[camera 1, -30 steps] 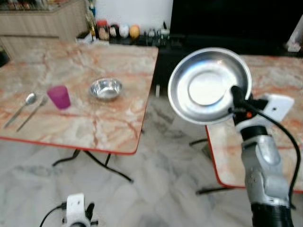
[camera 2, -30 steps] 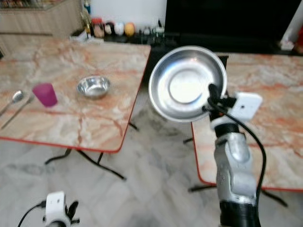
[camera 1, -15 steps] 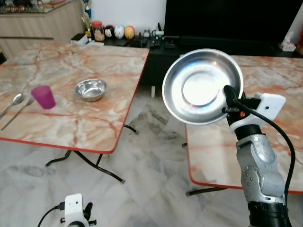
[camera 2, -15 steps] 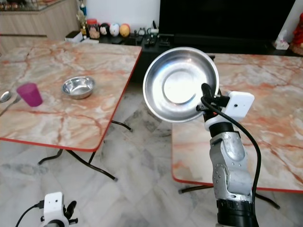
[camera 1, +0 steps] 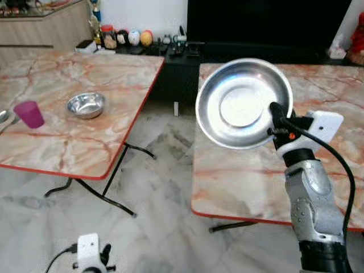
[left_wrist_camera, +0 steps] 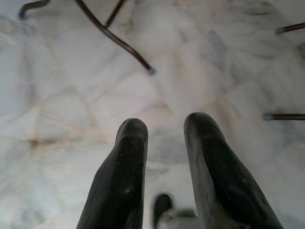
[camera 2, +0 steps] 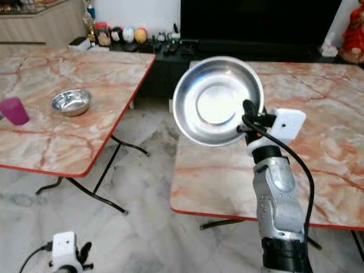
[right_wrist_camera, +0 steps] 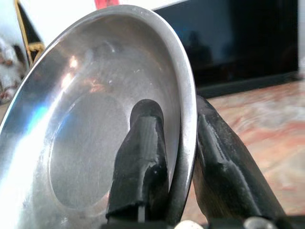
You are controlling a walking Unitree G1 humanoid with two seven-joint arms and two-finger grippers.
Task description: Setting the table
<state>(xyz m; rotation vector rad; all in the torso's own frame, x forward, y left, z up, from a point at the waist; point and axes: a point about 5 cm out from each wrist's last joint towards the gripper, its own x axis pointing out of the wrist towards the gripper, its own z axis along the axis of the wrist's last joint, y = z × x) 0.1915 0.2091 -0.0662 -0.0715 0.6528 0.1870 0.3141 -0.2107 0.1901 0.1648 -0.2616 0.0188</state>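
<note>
Steel gleams on the round, shallow silver plate (camera 1: 243,104), held upright on edge above the near corner of the right-hand marble table (camera 1: 250,176). The right gripper (right_wrist_camera: 178,157) clenches the plate's rim, one finger on each face. The left gripper (left_wrist_camera: 164,128) hangs low over the floor, fingers parted.

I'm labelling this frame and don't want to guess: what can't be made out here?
- Spoon: left eye view, cut off by the picture's left edge beside the pink cup.
- Items on the far shelf: too small to identify.
- Table under the steel plate: hidden by the plate, clamped by the right gripper.
- Left gripper: hangs idle over the floor.
</note>
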